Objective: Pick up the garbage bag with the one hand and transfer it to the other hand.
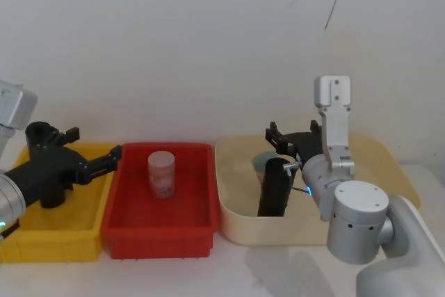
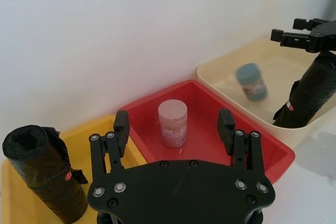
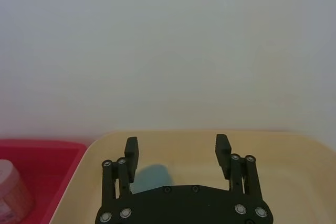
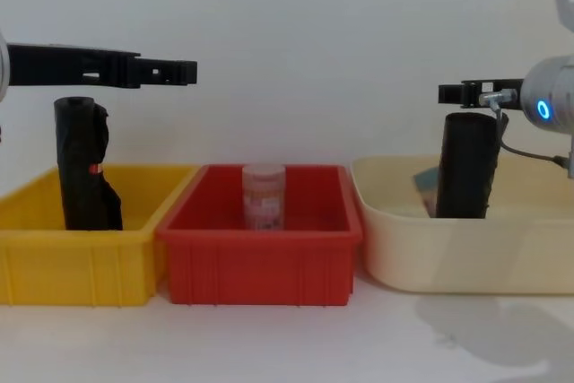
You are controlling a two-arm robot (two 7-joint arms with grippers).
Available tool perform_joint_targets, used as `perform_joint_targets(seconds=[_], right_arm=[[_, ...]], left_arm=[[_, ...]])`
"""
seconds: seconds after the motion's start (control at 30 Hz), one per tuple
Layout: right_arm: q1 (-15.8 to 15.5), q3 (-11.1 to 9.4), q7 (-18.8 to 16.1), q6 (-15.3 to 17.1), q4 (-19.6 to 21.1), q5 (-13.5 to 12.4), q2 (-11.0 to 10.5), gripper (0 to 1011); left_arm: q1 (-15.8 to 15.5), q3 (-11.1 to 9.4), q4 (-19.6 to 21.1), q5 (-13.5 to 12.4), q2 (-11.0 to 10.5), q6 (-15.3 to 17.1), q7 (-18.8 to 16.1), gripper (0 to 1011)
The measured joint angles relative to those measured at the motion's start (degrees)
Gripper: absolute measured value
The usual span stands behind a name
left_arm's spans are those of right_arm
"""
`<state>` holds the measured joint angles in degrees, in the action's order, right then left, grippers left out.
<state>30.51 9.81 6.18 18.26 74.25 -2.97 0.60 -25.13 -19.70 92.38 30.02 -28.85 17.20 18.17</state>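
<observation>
The garbage bag (image 1: 274,189) (image 4: 466,166) (image 2: 310,93), a thick matte-black roll, stands upright in the cream tub (image 1: 236,231). The other hand, my right gripper (image 1: 275,134) (image 4: 451,92) (image 3: 178,149) on the blue-ring arm, hovers level just above the roll's top, open and holding nothing. The one hand, my left gripper (image 1: 115,155) (image 4: 184,70) (image 2: 174,125) on the green-ring arm, is open and held level above the edge between the yellow and red bins, far from the garbage bag.
A slimmer black roll (image 4: 85,168) (image 2: 47,171) with a red mark stands in the yellow bin (image 4: 54,266). A pink jar (image 1: 161,174) stands in the red bin (image 1: 156,238). A teal jar (image 2: 252,82) is tilting in the cream tub behind the garbage bag.
</observation>
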Motion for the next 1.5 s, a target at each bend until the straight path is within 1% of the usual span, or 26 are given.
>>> perform_joint_targets(seconds=[0.03,0.07,0.1,0.13,0.23,0.33,0.47,0.77,0.97,1.1,1.2,1.23,1.5], right_arm=[[0.0,0.0,0.0,0.0,0.0,0.0,0.0,886],[0.0,-0.2,0.0,-0.4,0.0,0.0,0.0,935],[-0.1,-0.2,-0.1,-0.6,0.0,0.0,0.0,949],[-0.3,-0.4,-0.4,-1.1,0.1,-0.1,0.0,993],[-0.6,-0.5,-1.0,-1.6,0.8,-0.3,0.0,1000],[-1.2,-0.6,-2.2,-2.1,2.3,-0.9,0.0,1000],[-2.4,-0.7,-4.1,-2.1,5.6,-1.9,-0.1,1000],[-5.5,-0.2,-8.3,0.1,13.0,-4.2,-0.7,1000],[-8.9,1.3,-10.9,1.7,17.4,-5.4,-1.4,1000],[-10.3,2.1,-11.6,2.1,18.6,-5.6,-1.6,1000],[-11.7,3.1,-12.2,2.3,19.7,-5.8,-1.8,1000],[-11.7,3.1,-12.2,2.3,19.7,-5.8,-1.8,1000],[-14.1,5.0,-13.0,2.2,21.3,-6.1,-1.9,1000]], left_arm=[[0.0,0.0,0.0,0.0,0.0,0.0,0.0,1001],[0.0,0.0,0.0,0.0,0.0,0.0,0.0,1001],[0.0,0.0,0.0,0.0,0.0,0.0,0.0,1001],[0.0,0.0,0.0,0.0,0.0,0.0,0.0,1001],[0.0,0.0,0.0,0.0,0.0,0.0,0.0,1001],[0.0,0.0,0.0,0.0,0.0,0.0,0.0,1001],[0.0,0.0,0.0,0.0,0.0,0.0,0.0,1001],[0.0,0.0,0.0,0.0,0.0,0.0,0.0,1001],[0.0,0.0,0.0,0.0,0.0,0.0,0.0,1001],[0.0,0.0,0.0,0.0,0.0,0.0,0.0,1001],[0.0,0.0,0.0,0.0,0.0,0.0,0.0,1001],[0.0,0.0,0.0,0.0,0.0,0.0,0.0,1001],[0.0,0.0,0.0,0.0,0.0,0.0,0.0,1001]])
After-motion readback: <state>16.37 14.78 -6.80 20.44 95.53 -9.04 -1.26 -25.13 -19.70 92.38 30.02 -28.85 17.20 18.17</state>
